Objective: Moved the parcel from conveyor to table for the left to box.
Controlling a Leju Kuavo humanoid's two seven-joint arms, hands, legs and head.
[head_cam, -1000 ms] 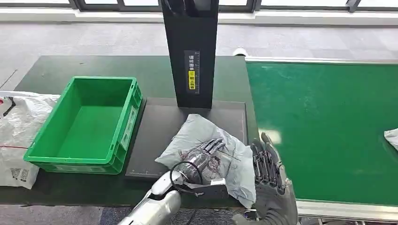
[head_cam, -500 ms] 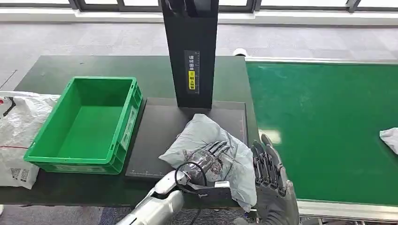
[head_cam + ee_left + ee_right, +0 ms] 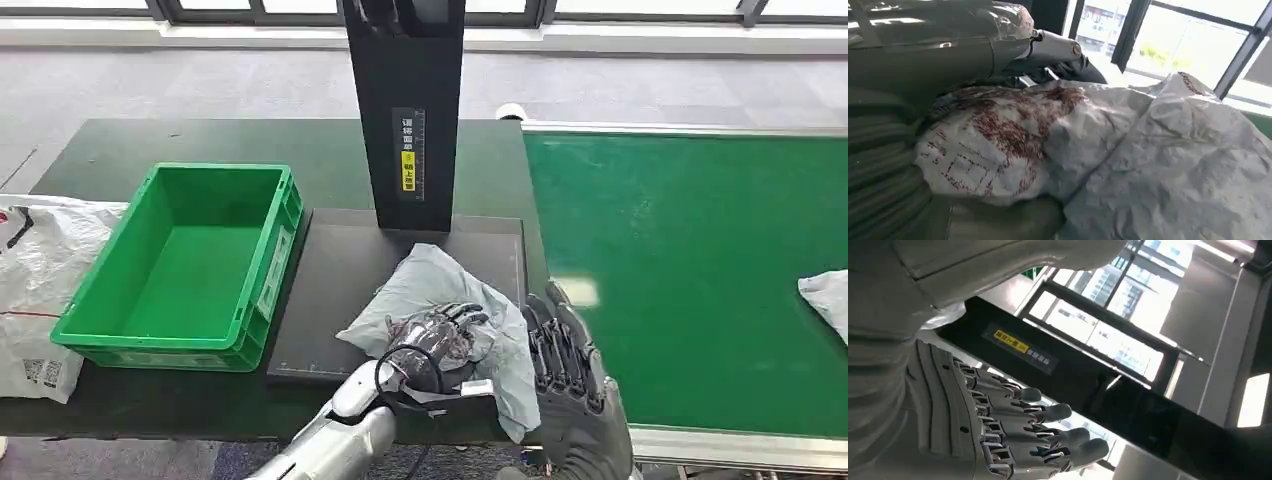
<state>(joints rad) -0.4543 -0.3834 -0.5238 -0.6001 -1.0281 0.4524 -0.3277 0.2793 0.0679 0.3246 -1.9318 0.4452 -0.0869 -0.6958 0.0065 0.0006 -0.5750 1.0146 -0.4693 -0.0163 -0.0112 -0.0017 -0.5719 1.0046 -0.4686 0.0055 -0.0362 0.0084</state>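
Observation:
The grey plastic parcel [image 3: 430, 280] lies crumpled on the black plate [image 3: 330, 290] in front of the black post [image 3: 405, 110]. My left hand [image 3: 432, 337] lies on top of its near part with the fingers curled into the wrapping, gripping it. In the left wrist view the parcel [image 3: 1158, 150], printed with reddish marks, is pressed against the palm of that hand [image 3: 893, 165]. My right hand [image 3: 562, 360] stands just right of the parcel at the table's edge, fingers straight and apart, holding nothing; the right wrist view shows this hand [image 3: 998, 430] with its fingers extended. The empty green box [image 3: 215, 170] stands left of the plate.
The green conveyor [image 3: 680, 270] runs along the right, with another pale parcel [image 3: 825, 300] at its far right edge. A white sack [image 3: 30, 260] lies on the dark table [image 3: 110, 140] left of the green box.
My left hand's fingers have curled from flat into the parcel, bunching it. My right hand has edged closer to the parcel. The pale parcel on the conveyor has drifted left.

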